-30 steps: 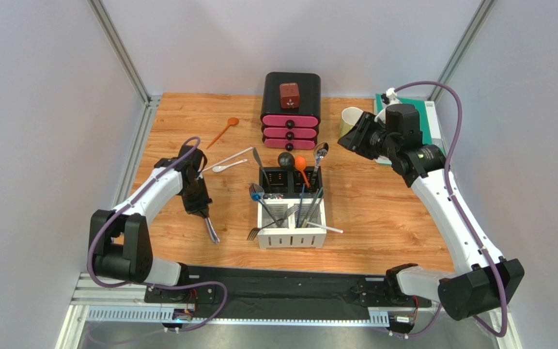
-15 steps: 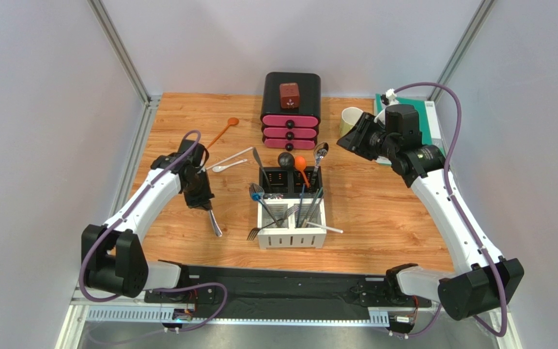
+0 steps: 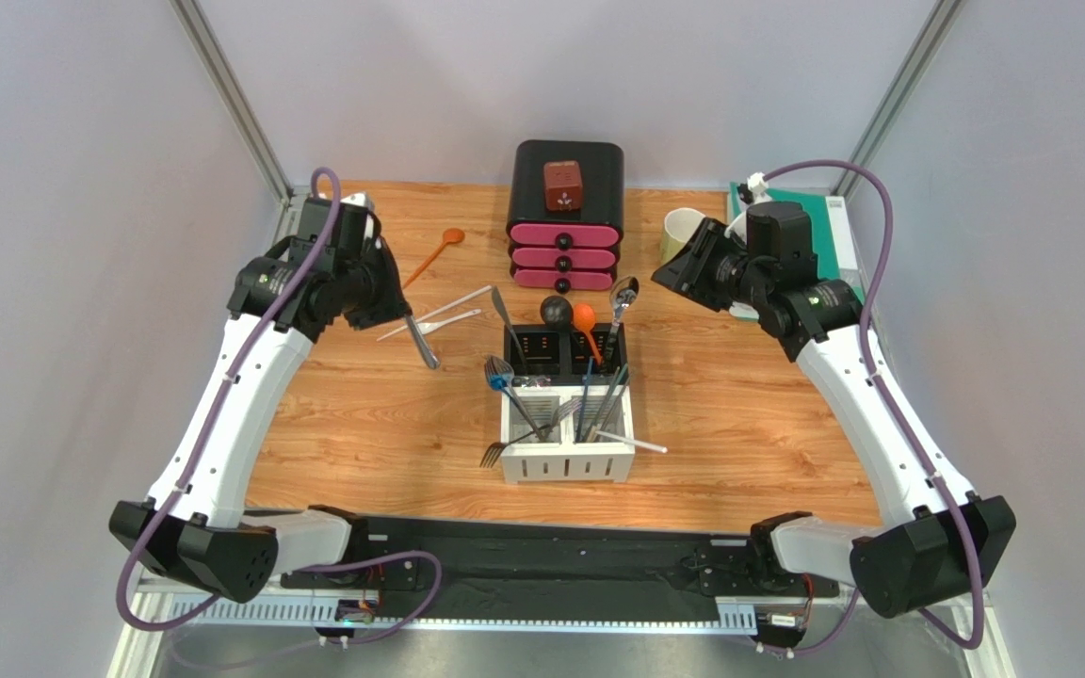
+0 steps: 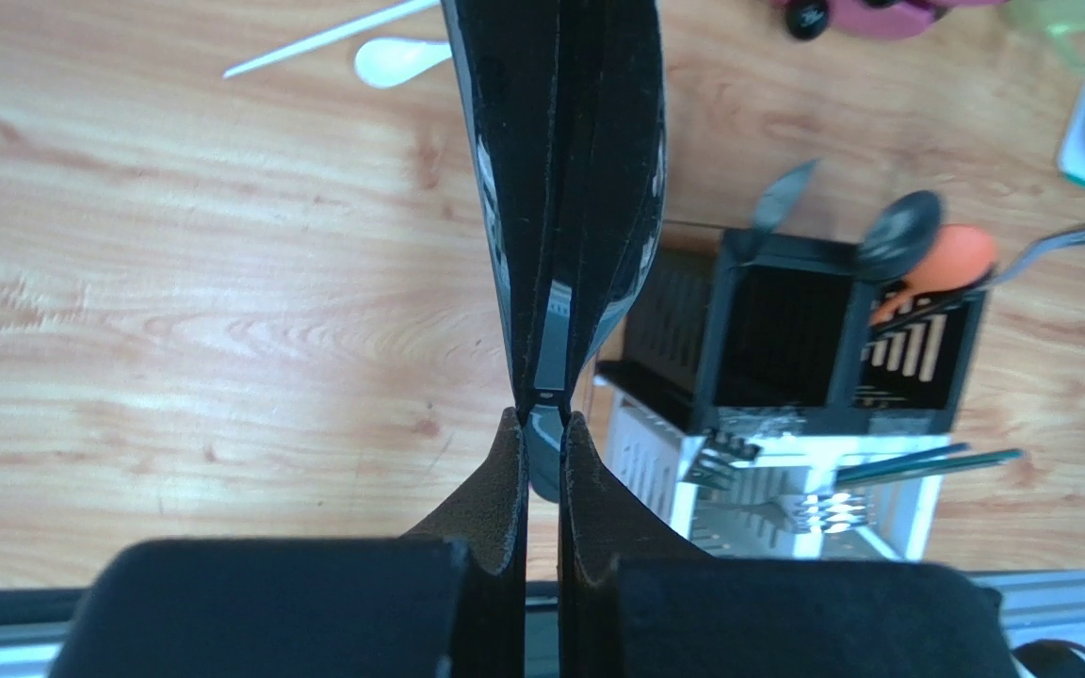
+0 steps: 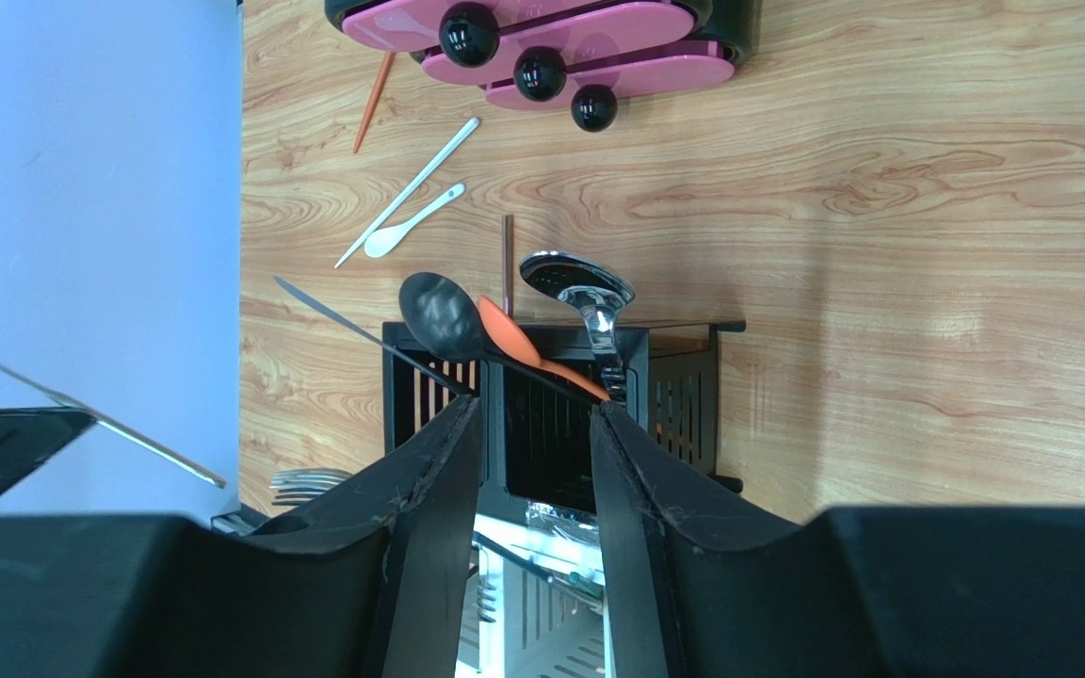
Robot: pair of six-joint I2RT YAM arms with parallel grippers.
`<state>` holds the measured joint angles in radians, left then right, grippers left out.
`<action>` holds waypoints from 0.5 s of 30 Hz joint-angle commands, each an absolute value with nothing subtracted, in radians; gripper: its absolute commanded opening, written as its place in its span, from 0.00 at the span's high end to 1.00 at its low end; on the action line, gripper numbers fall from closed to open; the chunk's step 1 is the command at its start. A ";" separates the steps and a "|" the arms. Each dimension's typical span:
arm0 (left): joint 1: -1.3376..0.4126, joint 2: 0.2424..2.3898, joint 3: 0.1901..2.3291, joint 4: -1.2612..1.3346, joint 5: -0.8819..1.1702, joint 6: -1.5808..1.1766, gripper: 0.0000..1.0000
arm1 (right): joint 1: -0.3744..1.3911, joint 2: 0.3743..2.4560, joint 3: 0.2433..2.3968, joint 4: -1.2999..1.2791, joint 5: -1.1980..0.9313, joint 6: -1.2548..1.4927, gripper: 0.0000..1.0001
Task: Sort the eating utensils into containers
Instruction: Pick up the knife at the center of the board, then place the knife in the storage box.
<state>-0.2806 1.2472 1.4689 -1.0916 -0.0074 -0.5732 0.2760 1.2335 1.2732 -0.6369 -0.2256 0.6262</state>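
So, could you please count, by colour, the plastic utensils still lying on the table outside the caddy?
Orange: 1, the orange spoon
White: 2, the white spoon and the white stick
Total: 3

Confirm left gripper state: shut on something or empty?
Shut on a utensil. The left gripper pinches a slim silver utensil between nearly touching fingers; it sticks out beyond them in the top view.

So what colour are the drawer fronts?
Pink drawer fronts, black knobs; right wrist view shows them best.
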 commanded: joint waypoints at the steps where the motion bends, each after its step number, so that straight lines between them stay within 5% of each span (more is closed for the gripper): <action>1: -0.325 1.279 1.567 -1.079 -0.006 -0.613 1.00 | 0.272 1.238 1.295 -0.598 -0.245 0.635 0.60; 15: -0.561 1.641 1.879 -0.980 -0.069 -0.661 1.00 | 0.270 1.193 1.275 -0.614 -0.221 0.614 0.60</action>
